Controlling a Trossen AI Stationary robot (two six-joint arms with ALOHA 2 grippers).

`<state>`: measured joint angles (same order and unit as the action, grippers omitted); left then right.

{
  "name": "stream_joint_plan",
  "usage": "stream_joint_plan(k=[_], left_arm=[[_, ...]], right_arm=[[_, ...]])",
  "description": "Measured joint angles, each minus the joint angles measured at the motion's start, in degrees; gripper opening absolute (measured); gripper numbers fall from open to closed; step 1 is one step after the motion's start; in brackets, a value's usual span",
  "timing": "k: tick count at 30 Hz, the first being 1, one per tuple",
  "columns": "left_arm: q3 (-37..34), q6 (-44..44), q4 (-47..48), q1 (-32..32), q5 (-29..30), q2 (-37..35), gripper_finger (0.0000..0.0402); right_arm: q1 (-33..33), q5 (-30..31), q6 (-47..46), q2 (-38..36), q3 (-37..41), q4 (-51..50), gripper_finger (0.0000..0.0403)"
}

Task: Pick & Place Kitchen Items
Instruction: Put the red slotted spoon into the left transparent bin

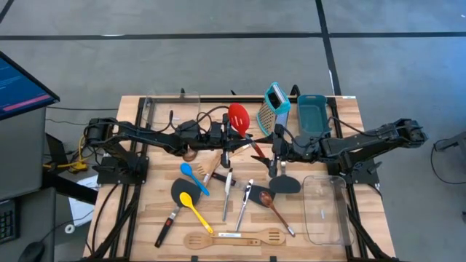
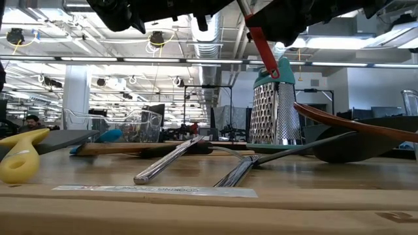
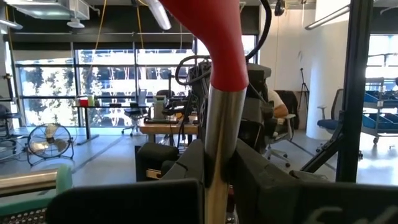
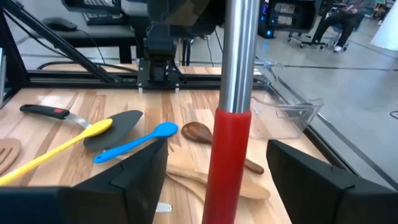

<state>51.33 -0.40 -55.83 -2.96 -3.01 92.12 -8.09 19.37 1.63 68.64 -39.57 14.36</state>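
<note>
Two arms meet over the table's middle in the high view, with a red spoon [image 1: 239, 116] held up between them. The left gripper [image 1: 226, 135] is clamped on its handle, while the right gripper [image 1: 277, 151] sits just beside, fingers spread. Behind them a grater [image 1: 274, 107] stands upright next to a teal bin [image 1: 312, 114]. Below lie a blue spoon [image 1: 194, 177], a yellow spoon [image 1: 195, 209], a black spatula [image 1: 177, 201], metal cutlery [image 1: 245, 204] and a wooden spatula [image 1: 233, 238]. A clear container [image 1: 325, 208] sits at the right edge.

From the low view, the red handle [image 2: 262, 47] slants down in front of the grater [image 2: 275, 108]; cutlery [image 2: 171, 160] lies on the wood.

Left wrist view: the fingers [image 3: 186, 165] are shut on the spoon's metal shaft [image 3: 218, 149].

Right wrist view: the fingers [image 4: 127, 180] stand wide on either side of the red handle [image 4: 227, 162], not touching it.
</note>
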Motion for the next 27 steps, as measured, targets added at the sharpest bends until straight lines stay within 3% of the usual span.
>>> stream_joint_plan(k=[10,23,27], left_arm=[[0.0,0.2,0.6,-1.7,-0.1,0.0,0.0014],[0.0,2.0,1.3,-5.0,0.0,0.0,0.0014],[-0.5,4.2,7.2,-6.2,0.1,-2.8,0.0014]], right_arm=[[-1.0,0.2,-0.4,-4.0,0.0,-8.5,0.0269],[-0.8,0.4,-10.1,-9.4,0.0,-24.8,0.0269],[-0.8,0.4,-10.1,-8.9,0.0,-24.8,0.0269]])
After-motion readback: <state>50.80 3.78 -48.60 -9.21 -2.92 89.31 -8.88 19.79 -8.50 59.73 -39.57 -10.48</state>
